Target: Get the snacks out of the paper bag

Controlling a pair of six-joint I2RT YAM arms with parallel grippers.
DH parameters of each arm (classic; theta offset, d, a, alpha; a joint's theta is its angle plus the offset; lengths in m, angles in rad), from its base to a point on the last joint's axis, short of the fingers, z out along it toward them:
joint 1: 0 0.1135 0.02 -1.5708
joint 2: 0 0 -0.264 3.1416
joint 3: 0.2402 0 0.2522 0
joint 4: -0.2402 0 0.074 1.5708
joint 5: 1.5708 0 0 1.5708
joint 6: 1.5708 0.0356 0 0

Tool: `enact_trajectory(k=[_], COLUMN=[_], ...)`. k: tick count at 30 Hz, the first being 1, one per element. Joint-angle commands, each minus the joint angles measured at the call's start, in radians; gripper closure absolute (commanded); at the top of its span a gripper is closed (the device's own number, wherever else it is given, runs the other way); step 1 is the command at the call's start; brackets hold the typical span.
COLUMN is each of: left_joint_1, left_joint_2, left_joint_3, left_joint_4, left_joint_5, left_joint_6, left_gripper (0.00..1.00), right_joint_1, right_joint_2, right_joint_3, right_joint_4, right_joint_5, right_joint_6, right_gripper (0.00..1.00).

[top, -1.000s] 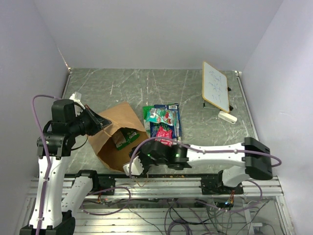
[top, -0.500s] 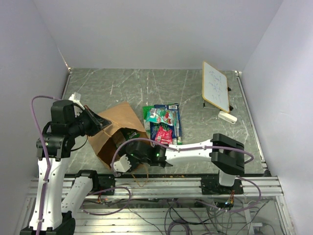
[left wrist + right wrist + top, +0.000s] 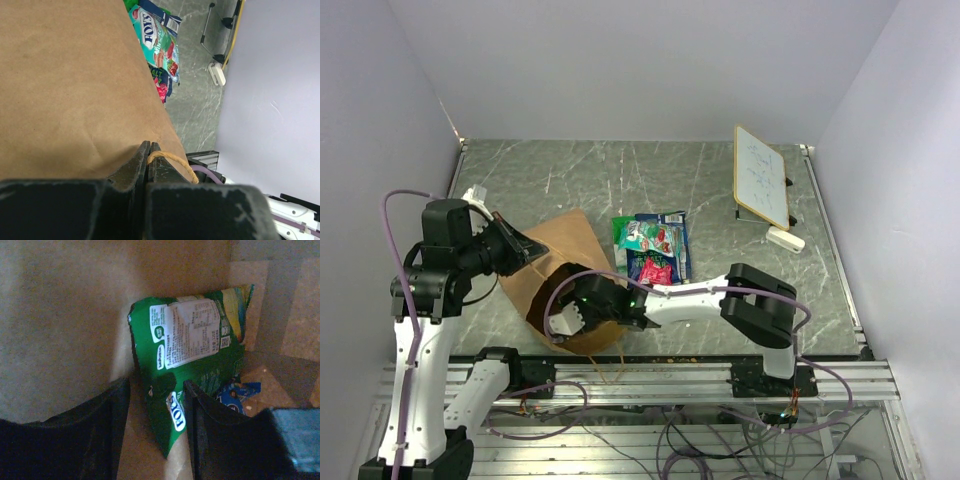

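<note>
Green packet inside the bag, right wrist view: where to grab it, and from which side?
Probably its near lower end, coming straight in through the mouth of the paper bag. The green packet leans slanted on the bag wall, and that end tapers to a corner sitting between the open fingers of the right gripper; the upper end looks too wide.

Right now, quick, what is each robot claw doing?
Left gripper: shut on the tall brown paper bag by its cord handle.
Right gripper: open, jaws either side of the green foil snack packet.
</note>
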Motion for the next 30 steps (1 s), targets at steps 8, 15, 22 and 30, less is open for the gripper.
enact_trajectory(k=[8,15,22,30], left_joint_1=[-0.002,-0.002,-0.003,-0.002], left_joint_2=[0.020,0.000,0.001,0.009], left_joint_3=[0.032,0.041,0.054,0.074], left_joint_4=[-0.053,-0.097,-0.082,-0.053], left_joint_5=[0.029,0.025,0.013,-0.032], left_joint_6=[0.014,0.013,0.004,0.020], left_gripper=[0.93,0.93,0.93,0.93], right_joint_1=[-0.030,-0.060,-0.061,-0.059], right_joint_2=[0.135,0.215,0.172,-0.018], right_joint_3=[0.105,0.222,0.224,0.181], right_joint_4=[0.101,0.105,0.096,0.009], right_joint_5=[0.011,-0.045,-0.035,-0.118], right_joint_6=[-0.034,0.041,0.073,0.171], right_gripper=[0.56,0.64,0.99,1.00])
